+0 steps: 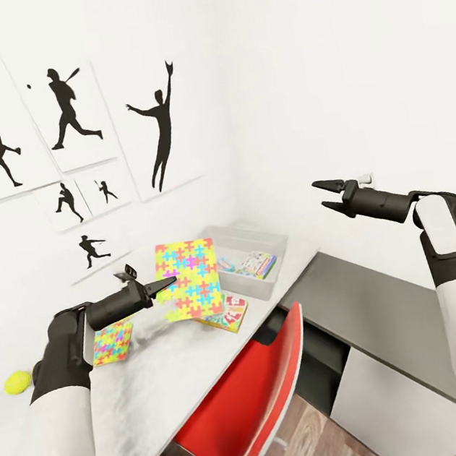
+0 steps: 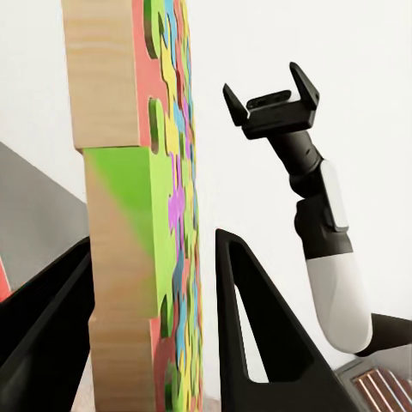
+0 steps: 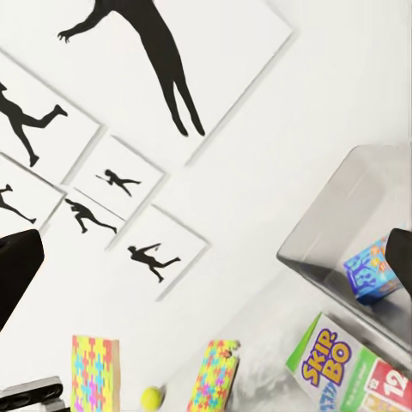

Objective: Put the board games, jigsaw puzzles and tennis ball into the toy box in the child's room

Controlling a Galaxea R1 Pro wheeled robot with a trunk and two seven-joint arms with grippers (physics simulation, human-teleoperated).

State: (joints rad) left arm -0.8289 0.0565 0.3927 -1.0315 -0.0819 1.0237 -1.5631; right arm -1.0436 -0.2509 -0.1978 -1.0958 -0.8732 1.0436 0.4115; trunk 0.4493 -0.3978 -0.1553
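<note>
My left gripper [image 1: 165, 287] is shut on the edge of a colourful jigsaw puzzle [image 1: 189, 278], holding it in the air above the table, just short of the toy box. In the left wrist view the puzzle [image 2: 142, 215] stands between both fingers [image 2: 257, 343]. A second puzzle [image 1: 112, 342] lies flat on the table, and a tennis ball [image 1: 17, 381] rests at the far left. The translucent toy box [image 1: 273, 239] holds board games [image 1: 257, 264]. A Skip-Bo game [image 1: 226, 312] lies beside the box. My right gripper [image 1: 329, 196] hangs open and empty, high at the right.
A red chair [image 1: 252, 392] is tucked under the table's front edge. A grey desk [image 1: 388, 321] runs along the right wall. Silhouette posters [image 1: 69, 120] hang behind the table. The right wrist view looks over the toy box [image 3: 330, 227] and Skip-Bo game [image 3: 343, 369].
</note>
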